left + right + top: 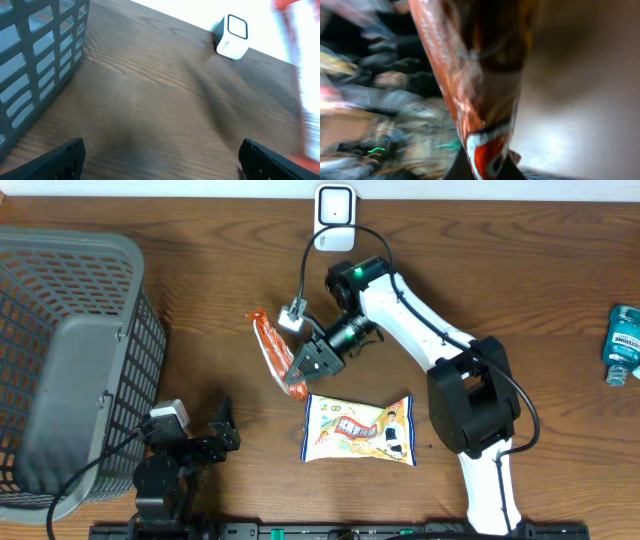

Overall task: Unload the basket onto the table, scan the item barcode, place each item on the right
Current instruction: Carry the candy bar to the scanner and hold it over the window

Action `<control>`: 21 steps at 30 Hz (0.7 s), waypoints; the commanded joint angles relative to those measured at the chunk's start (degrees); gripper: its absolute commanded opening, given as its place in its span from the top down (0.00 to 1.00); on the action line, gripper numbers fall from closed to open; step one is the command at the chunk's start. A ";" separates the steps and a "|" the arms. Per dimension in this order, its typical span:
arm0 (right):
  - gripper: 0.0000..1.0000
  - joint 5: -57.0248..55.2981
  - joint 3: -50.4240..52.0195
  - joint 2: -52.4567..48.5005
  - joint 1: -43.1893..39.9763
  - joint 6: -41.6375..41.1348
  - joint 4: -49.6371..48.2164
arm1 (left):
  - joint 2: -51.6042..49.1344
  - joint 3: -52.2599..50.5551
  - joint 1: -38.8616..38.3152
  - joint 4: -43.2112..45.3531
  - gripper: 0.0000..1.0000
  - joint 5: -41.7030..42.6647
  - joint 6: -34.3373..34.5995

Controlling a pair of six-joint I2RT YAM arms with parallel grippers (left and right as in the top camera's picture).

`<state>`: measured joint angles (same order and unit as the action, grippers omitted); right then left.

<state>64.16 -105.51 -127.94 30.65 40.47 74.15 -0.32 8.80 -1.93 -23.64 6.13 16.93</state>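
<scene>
r gripper [297, 377] is clamped tight on the near end of the orange packet [270, 340]. r wrist view shows the packet [480, 75] rising from between the fingers. it's glossy orange-red w/ a white and blue round mark just above the grip, too blurred to read any writing or see a barcode. in the overhead view the packet lies slantwise in front of the white scanner [334, 217], a bit to the robot's left of it, near but not touching, far end angled up toward the scanner side.

l gripper [222, 425] has its jaws spread wide w/ nothing between them. it's well in front of the scanner and far to its left, just beside the grey basket [60, 360]. l wrist view looks across bare wood to the scanner [232, 36].

yellow-white snack pouch [360, 430] lies flat on the table [200, 280] straight in front of the scanner, past the packet. it has cartoon print and text too small to read. blue bottle [622, 345] lies far to the scanner's right at the table edge, label not legible.
</scene>
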 commanded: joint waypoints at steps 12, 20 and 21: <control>0.99 -49.57 -6.78 -0.59 -1.33 -25.05 -29.49 | 0.11 -0.33 0.20 0.04 0.02 0.55 0.55; 0.99 -61.20 -7.89 -0.76 -4.17 -20.61 -42.07 | 0.11 -0.33 0.20 0.04 0.02 0.55 0.57; 0.99 -62.23 -7.98 -1.03 -4.63 -19.74 -43.87 | 0.11 -0.33 0.20 0.04 0.02 0.55 0.57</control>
<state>8.84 -111.46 -128.07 28.08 17.78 33.43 -0.32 8.80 -1.93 -23.66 6.11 16.95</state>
